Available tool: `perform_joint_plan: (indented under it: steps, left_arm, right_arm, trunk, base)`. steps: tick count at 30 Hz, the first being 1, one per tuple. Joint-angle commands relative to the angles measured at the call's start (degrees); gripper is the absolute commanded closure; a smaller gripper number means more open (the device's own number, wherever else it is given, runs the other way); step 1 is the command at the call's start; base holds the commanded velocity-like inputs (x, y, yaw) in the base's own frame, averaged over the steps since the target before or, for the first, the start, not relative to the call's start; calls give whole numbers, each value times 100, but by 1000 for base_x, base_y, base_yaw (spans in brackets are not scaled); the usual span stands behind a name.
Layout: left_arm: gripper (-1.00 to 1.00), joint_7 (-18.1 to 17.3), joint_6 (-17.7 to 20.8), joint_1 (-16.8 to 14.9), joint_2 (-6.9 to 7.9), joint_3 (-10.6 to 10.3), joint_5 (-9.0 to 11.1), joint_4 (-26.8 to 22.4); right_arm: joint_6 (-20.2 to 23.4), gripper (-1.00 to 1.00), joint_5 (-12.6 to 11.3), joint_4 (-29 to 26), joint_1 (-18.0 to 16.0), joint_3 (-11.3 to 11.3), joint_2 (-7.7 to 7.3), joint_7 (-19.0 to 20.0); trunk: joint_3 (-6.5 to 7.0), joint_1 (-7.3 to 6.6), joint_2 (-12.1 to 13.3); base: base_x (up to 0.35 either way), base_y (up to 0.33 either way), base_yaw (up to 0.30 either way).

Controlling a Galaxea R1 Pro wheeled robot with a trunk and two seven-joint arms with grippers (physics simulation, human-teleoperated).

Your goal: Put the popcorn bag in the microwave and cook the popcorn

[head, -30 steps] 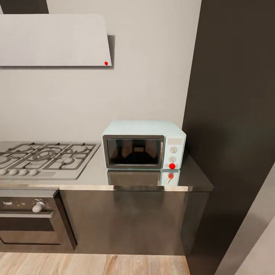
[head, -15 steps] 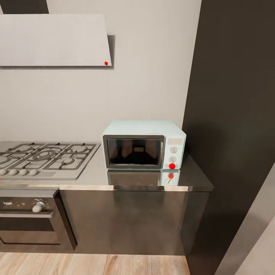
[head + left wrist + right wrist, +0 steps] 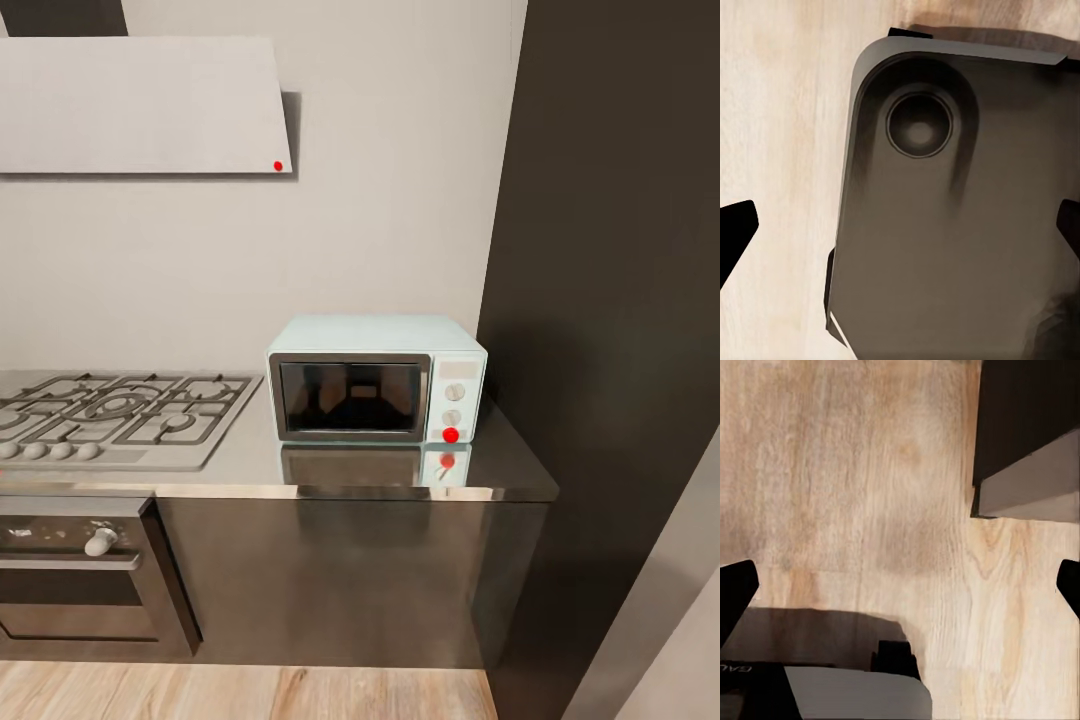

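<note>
While the robot faces the kitchen counter, both arms hang low and nothing is grasped.

Because the small pale mint-blue microwave with a black glass door (image 3: 376, 380) must take the bag later, it stands ready near the right end of the long glossy grey steel-look countertop (image 3: 300, 470), close to the back edge, with its door shut; the grey gas hob with grates (image 3: 115, 415) lies at its left. I see no popcorn bag on this part of the countertop. The left gripper (image 3: 900, 225) points down over the robot's dark rounded base (image 3: 945, 225) and the right gripper (image 3: 900, 585) over the light wooden floor (image 3: 855, 472); each has its black fingertips far apart, holding nothing.
</note>
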Motion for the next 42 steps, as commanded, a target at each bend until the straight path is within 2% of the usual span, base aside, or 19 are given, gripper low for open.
perform_joint_plan:
  steps: [1,4,6,9,13,17,19,22,27,31,35,36,39,42]
  left_arm:
    - [-100,5,-9,1,-1,5,37,-6]
    - [-100,5,-9,1,1,5,37,-6]
    - [-100,5,-9,1,1,6,37,-6]
    - [-100,5,-9,1,3,6,37,-6]
    - [-100,5,-9,1,7,6,37,-6]
    - [-100,5,-9,1,4,6,37,-6]
    - [-100,5,-9,1,5,6,37,-6]
    - [-100,5,-9,1,3,6,37,-6]
    - [-100,5,-9,1,2,6,37,-6]
    - [-100,5,-9,1,2,6,37,-6]
    - [-100,5,-9,1,6,6,37,-6]
    - [-100,5,-9,1,8,6,37,-6]
    - [-100,5,-9,1,8,6,37,-6]
    - [-100,5,-9,1,8,6,37,-6]
  right_arm:
    - [352,-100,66,-406,-1,-1,38,-14]
    - [1159,-100,63,-1276,-32,-1,127,-24]
    - [1648,-100,65,-1695,-223,-1,241,-27]
    - [2259,-100,49,-1906,-816,-1,399,-30]
    - [2799,-100,62,-1951,-1405,-1,532,-33]
    - [3133,-100,81,-2193,-1795,6,640,-51]
    - [3255,-100,88,-2511,-1847,12,654,-152]
    - [3566,-100,94,-3171,-1877,15,769,-426]
    - [3986,-100,106,-3522,-2088,16,851,-507]
    - [4396,-100,123,-3579,-2657,16,896,-520]
    - [4396,-100,128,-3589,-3143,16,899,-624]
    - [4396,-100,128,-3590,-3409,16,900,-746]
    - [4396,-100,128,-3590,-3870,16,905,-998]
    - [4396,-100,128,-3637,-3981,16,909,-1119]
  trunk:
    - [-6,0,-3]
    - [-6,0,-3]
    - [-6,0,-3]
    - [-6,0,-3]
    - [-6,0,-3]
    - [-6,0,-3]
    - [-6,0,-3]
    - [-6,0,-3]
    - [-6,0,-3]
    - [-6,0,-3]
    - [-6,0,-3]
    - [-6,0,-3]
    - [-6,0,-3]
    - [-6,0,-3]
  base:
    - [0,0,0]
    - [0,0,0]
    - [0,0,0]
    - [0,0,0]
    - [0,0,0]
    - [0,0,0]
    - [0,0,0]
    - [0,0,0]
    - [0,0,0]
    - [0,0,0]
    - [0,0,0]
    - [0,0,0]
    - [0,0,0]
    - [0,0,0]
